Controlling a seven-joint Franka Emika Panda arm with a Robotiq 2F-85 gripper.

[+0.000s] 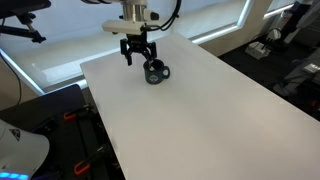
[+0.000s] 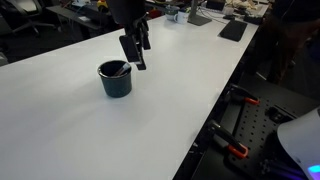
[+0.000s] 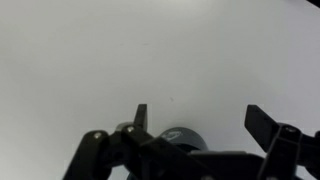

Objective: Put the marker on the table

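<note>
A dark round mug [image 1: 156, 72] stands on the white table [image 1: 200, 110] toward its far end. It shows in both exterior views [image 2: 115, 79]. My gripper [image 1: 137, 56] hangs well above the table, roughly over the mug [image 2: 136, 57], fingers pointing down. In the wrist view the gripper [image 3: 203, 118] is open with the mug in view between the fingers and bare table [image 3: 120, 50] behind them. Part of the mug [image 3: 186, 137] shows at the bottom edge behind the gripper body. I can make out the marker in the second exterior view; it leans inside the mug.
The table edge runs close to black equipment with orange clamps [image 2: 237, 150]. Desks with clutter [image 2: 232, 28] stand past the far end. Window frames [image 1: 215, 30] lie behind the table.
</note>
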